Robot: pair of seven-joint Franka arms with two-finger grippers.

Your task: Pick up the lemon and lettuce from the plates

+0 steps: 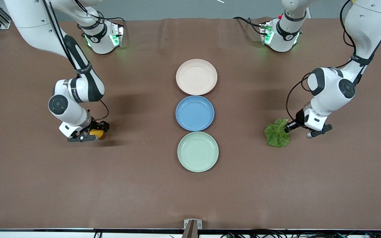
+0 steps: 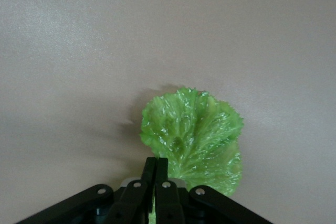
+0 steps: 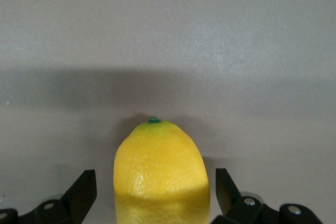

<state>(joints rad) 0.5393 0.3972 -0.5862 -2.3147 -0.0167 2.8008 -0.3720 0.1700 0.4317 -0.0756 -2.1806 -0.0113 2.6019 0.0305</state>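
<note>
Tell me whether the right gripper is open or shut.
Open. In the right wrist view the right gripper has its fingers spread either side of the lemon, with gaps showing.

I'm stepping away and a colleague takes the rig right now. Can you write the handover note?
Left gripper: shut on the lettuce stem, leaf on the table toward the left arm's end.
Right gripper: open around the lemon, on the table toward the right arm's end.
Beige-pink plate, blue plate and mint plate hold nothing.
Done: both items are off the plates.
Left: release the lettuce, pull both arms away.
</note>
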